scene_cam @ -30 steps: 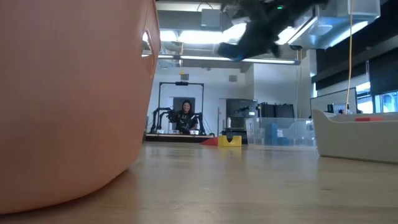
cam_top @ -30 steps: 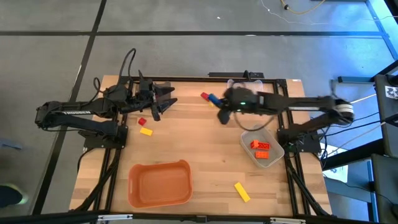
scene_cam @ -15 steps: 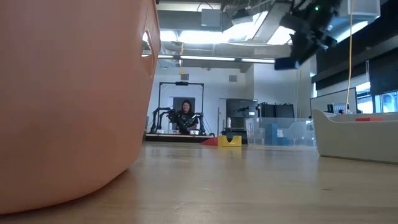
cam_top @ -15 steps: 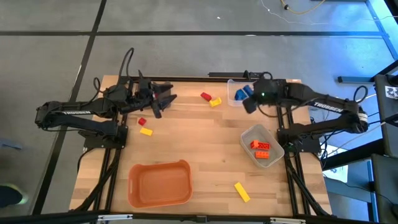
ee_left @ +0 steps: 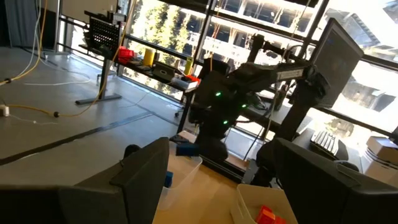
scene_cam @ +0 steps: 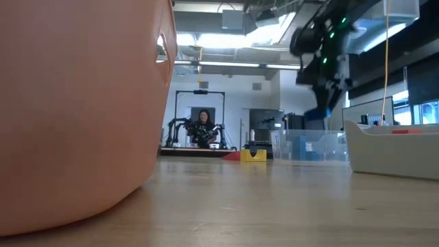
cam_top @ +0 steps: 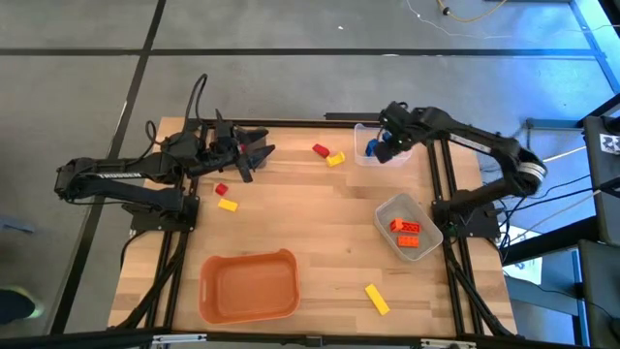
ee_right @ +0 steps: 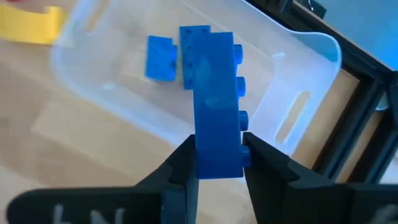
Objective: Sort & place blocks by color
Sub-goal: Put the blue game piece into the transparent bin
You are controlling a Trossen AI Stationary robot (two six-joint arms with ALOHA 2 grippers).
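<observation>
My right gripper (cam_top: 387, 149) hangs over the clear bin (cam_top: 364, 136) at the table's far right, shut on a long blue block (ee_right: 216, 112). Two smaller blue blocks (ee_right: 160, 57) lie in that bin. A red block (cam_top: 320, 149) and a yellow block (cam_top: 335, 158) lie on the table left of the bin. Another red block (cam_top: 221, 190) and yellow block (cam_top: 228, 205) lie near my left gripper (cam_top: 263, 150), which stands open at the far left, raised and touching nothing. A third yellow block (cam_top: 377, 300) lies near the front edge. My right gripper pinches the blue block's near end (ee_right: 217, 163) between its two fingers, one on each broad face; the studs (ee_right: 239, 81) show along one side. The fingers come steeply from above and lie along the block. It hangs below them, lifted clear over the clear bin.
An orange bin (cam_top: 249, 286) stands at the front left. A second clear bin (cam_top: 420, 213) with orange and red blocks stands at the right, in front of my right arm's base. Bare wood lies in the middle of the table (cam_top: 320, 223).
My right gripper has carried the blue block from beside the red and yellow blocks toward the table's far right corner, stopping over the clear bin. It has tipped from nearly level to pointing steeply down and stays shut on the block.
</observation>
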